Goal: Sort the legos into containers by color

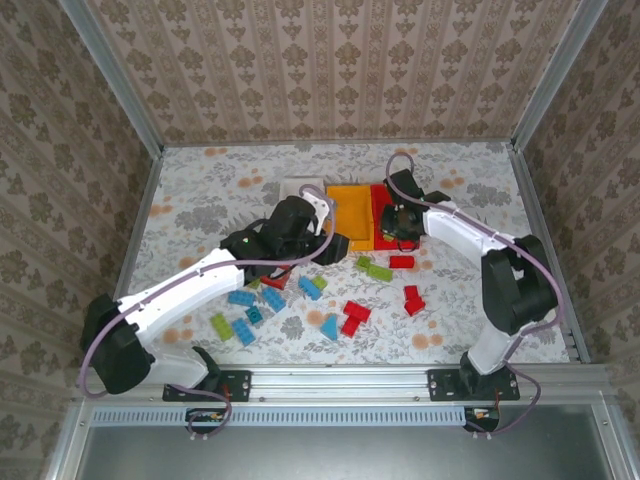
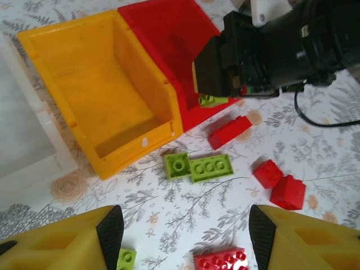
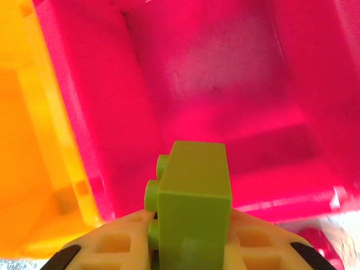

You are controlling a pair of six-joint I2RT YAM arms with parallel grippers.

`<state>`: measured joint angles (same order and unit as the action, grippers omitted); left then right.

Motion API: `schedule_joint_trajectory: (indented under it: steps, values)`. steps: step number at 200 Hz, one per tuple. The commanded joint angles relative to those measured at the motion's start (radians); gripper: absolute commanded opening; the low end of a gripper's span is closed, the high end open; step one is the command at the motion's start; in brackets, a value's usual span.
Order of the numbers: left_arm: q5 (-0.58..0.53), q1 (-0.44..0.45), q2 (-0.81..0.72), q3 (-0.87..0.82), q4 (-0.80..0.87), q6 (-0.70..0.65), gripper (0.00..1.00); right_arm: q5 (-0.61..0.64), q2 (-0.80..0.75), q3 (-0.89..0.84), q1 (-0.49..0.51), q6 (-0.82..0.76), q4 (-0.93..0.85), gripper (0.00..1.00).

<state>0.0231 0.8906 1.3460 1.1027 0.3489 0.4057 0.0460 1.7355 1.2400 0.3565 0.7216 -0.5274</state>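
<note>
My right gripper (image 3: 194, 239) is shut on a light green lego (image 3: 194, 194), held upright above the front of the red container (image 3: 225, 84). The left wrist view shows that green lego (image 2: 212, 100) under the right gripper's black body (image 2: 253, 56) at the red container's near wall (image 2: 188, 107). My left gripper (image 2: 185, 236) is open over bare table, nothing between its fingers. Ahead of it lie two green legos (image 2: 198, 167) and red legos (image 2: 229, 132). The yellow-orange container (image 1: 350, 215) sits between the white container (image 1: 303, 190) and the red one (image 1: 380, 200).
Loose legos are scattered across the near table: blue ones (image 1: 272, 298), red ones (image 1: 412, 300) and green ones (image 1: 221, 325). The two arms are close together by the containers. Metal frame posts (image 1: 140, 120) and walls bound the table.
</note>
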Motion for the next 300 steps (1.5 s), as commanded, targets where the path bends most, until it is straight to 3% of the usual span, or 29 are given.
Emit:
schedule_joint_trajectory:
  steps: [1,32,53,90,128,153,249,300]
  values:
    - [-0.074,0.004,0.016,0.035,0.088,0.045,0.63,-0.032,0.05,0.063,-0.022,-0.071,-0.033,0.18]
    - [-0.097,-0.049,0.022,0.025,0.195,0.133,0.6,-0.025,0.056,0.076,-0.027,-0.091,-0.051,0.4]
    - [-0.119,-0.101,0.01,-0.003,0.27,0.2,0.57,-0.01,-0.001,0.061,-0.028,-0.095,-0.053,0.47]
    - [-0.106,-0.22,0.028,-0.063,0.38,0.355,0.51,-0.034,-0.17,-0.036,0.008,-0.153,0.041,0.48]
    - [-0.064,-0.286,0.122,-0.045,0.388,0.494,0.48,-0.225,-0.338,-0.237,0.18,-0.395,0.292,0.56]
    - [-0.043,-0.296,0.205,-0.004,0.39,0.58,0.47,-0.307,-0.417,-0.326,0.249,-0.422,0.351,0.6]
    - [-0.024,-0.331,0.344,0.012,0.317,0.791,0.47,-0.371,-0.443,-0.371,0.282,-0.392,0.353,0.64]
    - [-0.026,-0.333,0.382,0.002,0.29,0.815,0.38,-0.375,-0.442,-0.37,0.282,-0.384,0.345,0.64]
